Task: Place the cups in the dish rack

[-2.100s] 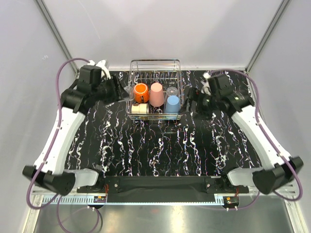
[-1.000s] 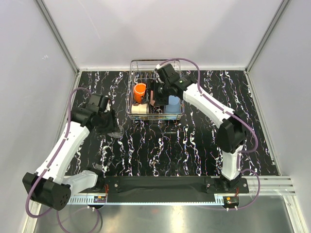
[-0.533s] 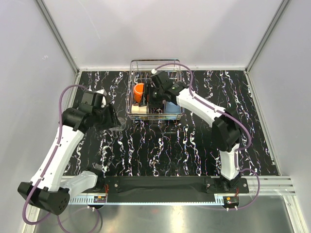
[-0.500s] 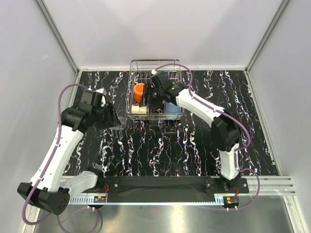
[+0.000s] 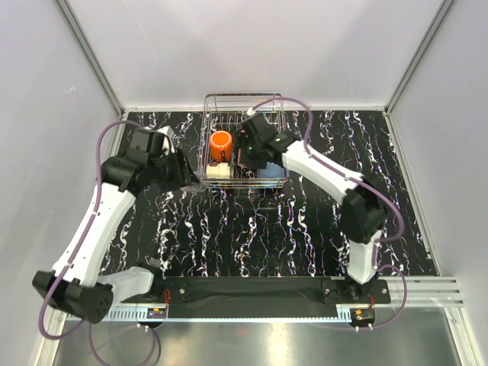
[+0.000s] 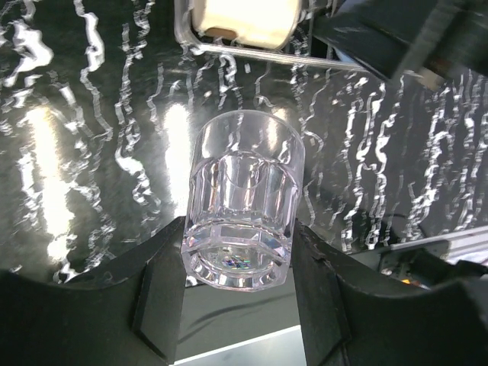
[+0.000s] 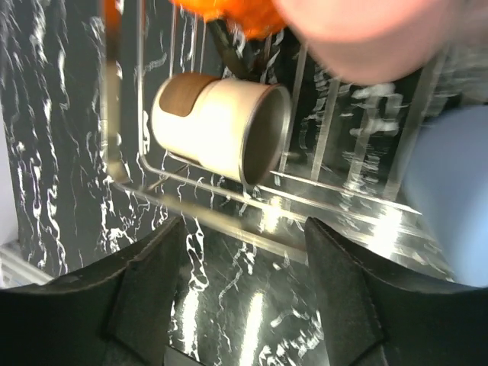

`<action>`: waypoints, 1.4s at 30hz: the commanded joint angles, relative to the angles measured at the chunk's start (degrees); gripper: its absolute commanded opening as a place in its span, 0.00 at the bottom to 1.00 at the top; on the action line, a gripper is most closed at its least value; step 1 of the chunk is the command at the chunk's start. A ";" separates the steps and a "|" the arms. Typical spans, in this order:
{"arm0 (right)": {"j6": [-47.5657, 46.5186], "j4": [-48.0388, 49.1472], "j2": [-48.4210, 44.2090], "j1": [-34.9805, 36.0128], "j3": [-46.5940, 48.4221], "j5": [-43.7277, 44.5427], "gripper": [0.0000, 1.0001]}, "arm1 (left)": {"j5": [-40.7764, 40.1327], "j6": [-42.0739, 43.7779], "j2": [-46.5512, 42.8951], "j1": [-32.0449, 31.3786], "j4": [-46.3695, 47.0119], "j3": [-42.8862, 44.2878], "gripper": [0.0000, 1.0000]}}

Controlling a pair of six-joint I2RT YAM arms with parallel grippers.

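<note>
The wire dish rack (image 5: 244,97) stands at the back middle of the table. An orange mug (image 5: 221,142) and a beige cup (image 5: 218,172) lying on its side are in it. The light blue cup (image 5: 268,173) shows partly under my right arm. My right gripper (image 5: 245,158) hovers over the rack, open and empty (image 7: 244,293). Its view shows the beige cup (image 7: 219,128), the orange mug (image 7: 229,11), a blurred salmon-pink tumbler (image 7: 370,38) and the light blue cup (image 7: 451,200). My left gripper (image 5: 191,178) is shut on a clear glass (image 6: 242,200) just left of the rack's front corner.
The black marbled tabletop (image 5: 252,229) lies in front of the rack. The rack's front rim (image 7: 229,226) crosses the right wrist view. The right arm (image 6: 400,34) shows at the top of the left wrist view. Grey walls enclose the table.
My left arm has moved right and back toward the rack's front left corner with the glass. My right gripper stays over the rack, shifted slightly; the orange mug shows more fully.
</note>
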 commanded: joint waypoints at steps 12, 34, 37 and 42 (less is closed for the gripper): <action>1.65 -20.27 -29.68 -5.01 -6.26 19.78 0.77 | -2.39 -15.23 22.43 -8.54 7.73 18.03 0.00; -1.34 -20.19 -47.62 -11.09 -18.49 19.96 0.78 | -9.69 -34.41 46.01 -13.73 0.17 33.96 0.00; -1.42 -20.10 -48.33 -11.35 -19.20 20.22 0.78 | -9.07 -34.58 49.17 -13.82 -0.09 36.67 0.00; -1.78 -19.66 -49.65 -11.61 -21.22 20.66 0.77 | -8.98 -35.02 52.95 -14.52 0.44 38.79 0.01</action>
